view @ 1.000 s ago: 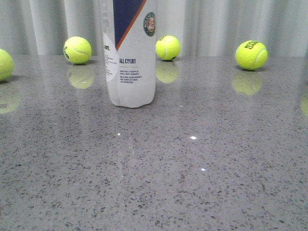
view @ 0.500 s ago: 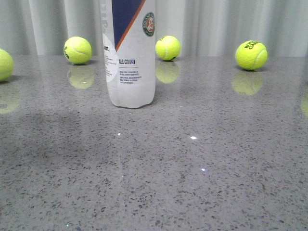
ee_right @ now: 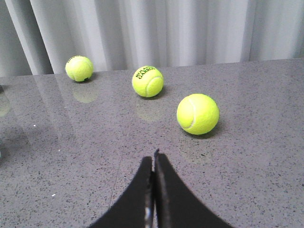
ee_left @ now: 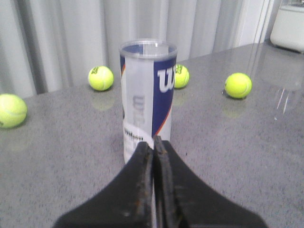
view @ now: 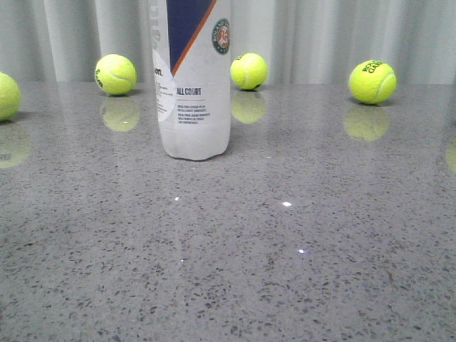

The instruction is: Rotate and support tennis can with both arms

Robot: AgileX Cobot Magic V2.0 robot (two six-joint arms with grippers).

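Nothing has shifted since before: your tennis can (view: 194,78) stands upright on the counter (view: 285,249), reading "ALL COURT" and "Wilson". Left gripper (ee_left: 153,145) and right gripper (ee_right: 154,159) jaws are clenched, empty.

Pale pleated curtain (view: 342,35) behind, glossy grey speckled tabletop (view: 285,271) — small bright light glints

The tennis can (view: 194,78) carries a round Roland Garros emblem beside its navy band and the words "ALL COURT" above smaller lines too fine to read; in the left wrist view its wall shows a large white "W" and the word "Wilson". One tennis ball (ee_right: 147,81) is printed "ROLAND GARROS"
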